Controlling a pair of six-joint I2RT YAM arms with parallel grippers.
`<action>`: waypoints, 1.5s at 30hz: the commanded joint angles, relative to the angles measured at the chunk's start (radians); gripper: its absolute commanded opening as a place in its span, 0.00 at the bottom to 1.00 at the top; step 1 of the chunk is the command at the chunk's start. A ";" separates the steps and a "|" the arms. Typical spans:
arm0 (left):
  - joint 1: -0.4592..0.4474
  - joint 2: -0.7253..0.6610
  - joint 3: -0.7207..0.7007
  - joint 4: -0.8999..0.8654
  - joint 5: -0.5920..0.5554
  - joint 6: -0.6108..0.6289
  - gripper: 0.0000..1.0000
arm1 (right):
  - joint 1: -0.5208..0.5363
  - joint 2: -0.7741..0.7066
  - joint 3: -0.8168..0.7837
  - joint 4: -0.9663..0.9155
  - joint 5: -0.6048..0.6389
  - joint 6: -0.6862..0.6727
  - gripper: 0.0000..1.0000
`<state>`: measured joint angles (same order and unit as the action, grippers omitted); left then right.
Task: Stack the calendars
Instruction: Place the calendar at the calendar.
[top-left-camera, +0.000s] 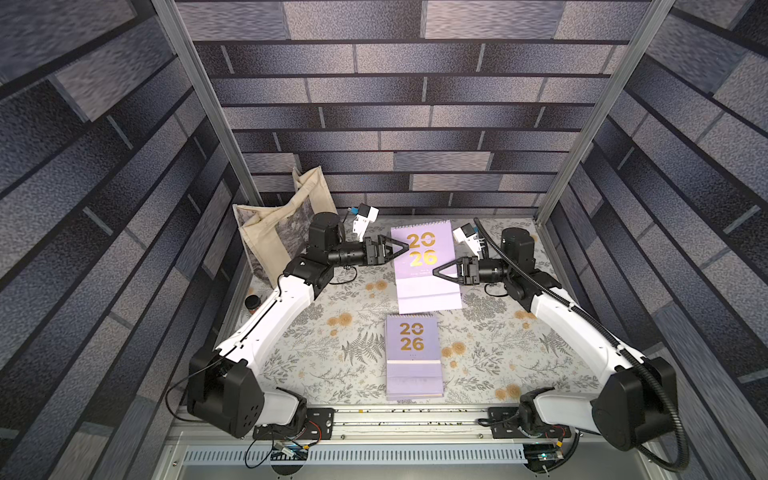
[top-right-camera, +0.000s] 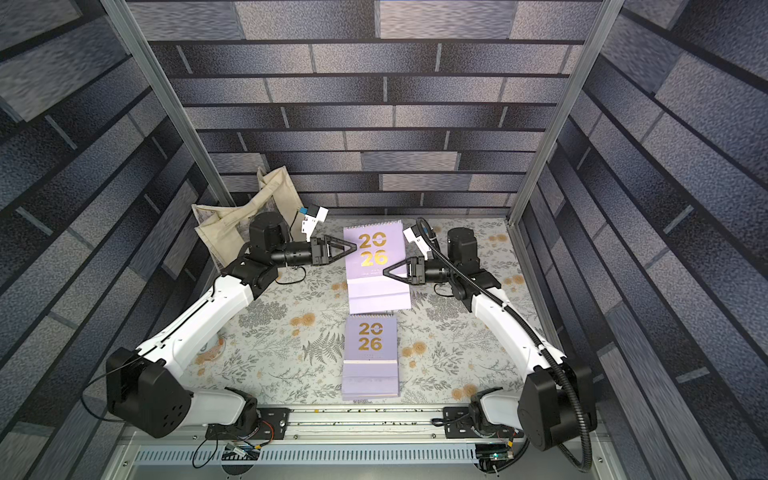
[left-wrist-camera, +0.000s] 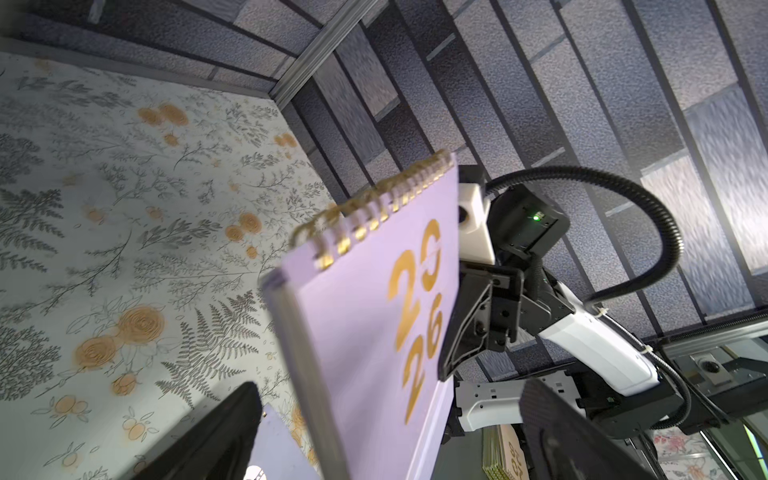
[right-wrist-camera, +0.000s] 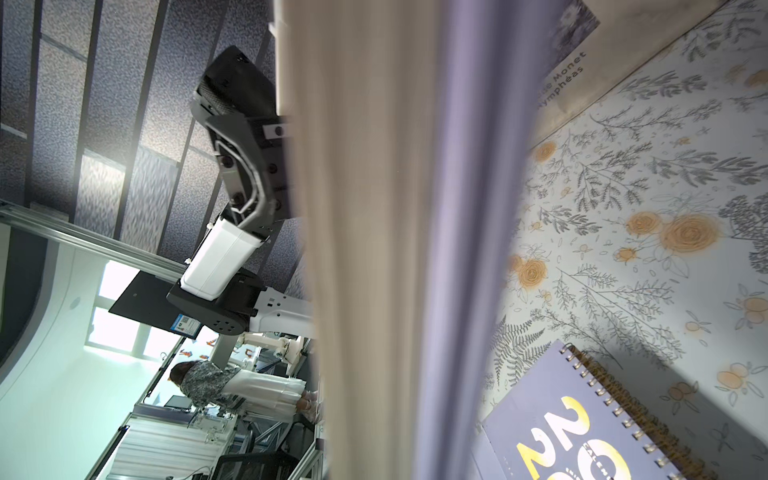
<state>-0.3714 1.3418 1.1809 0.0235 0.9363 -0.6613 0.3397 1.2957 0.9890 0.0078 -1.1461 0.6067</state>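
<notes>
A lavender calendar (top-left-camera: 428, 274) with gold "20 26" hangs tilted above the back of the table in both top views (top-right-camera: 376, 282). My right gripper (top-left-camera: 434, 272) is shut on its right edge; in the right wrist view that calendar's blurred edge (right-wrist-camera: 415, 249) hides the fingers. My left gripper (top-left-camera: 407, 248) stands open at the calendar's left edge. In the left wrist view the calendar (left-wrist-camera: 374, 332) passes between the wide-apart fingers (left-wrist-camera: 216, 436) without a grip. A pile of lavender calendars (top-left-camera: 413, 357) lies flat near the front, also seen from the right wrist (right-wrist-camera: 582, 424).
A cream tote bag (top-left-camera: 278, 232) leans in the back left corner by the left arm. A small dark cup (top-left-camera: 251, 302) sits at the table's left edge. A peach cover with gold numerals (left-wrist-camera: 511, 455) shows past the right arm. Patterned walls enclose three sides.
</notes>
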 joint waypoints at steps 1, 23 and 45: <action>-0.013 -0.045 -0.046 0.045 -0.033 0.009 1.00 | 0.036 -0.016 -0.030 0.065 0.005 0.003 0.00; -0.054 -0.104 -0.139 0.167 -0.056 -0.027 0.59 | 0.081 -0.009 -0.056 0.143 0.037 0.039 0.00; 0.026 -0.174 -0.214 0.247 0.067 -0.091 0.00 | -0.096 0.037 0.067 0.096 -0.177 -0.130 0.66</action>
<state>-0.3374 1.1957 0.9806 0.2218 0.9531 -0.7601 0.2474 1.3487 1.0107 0.1001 -1.2209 0.5369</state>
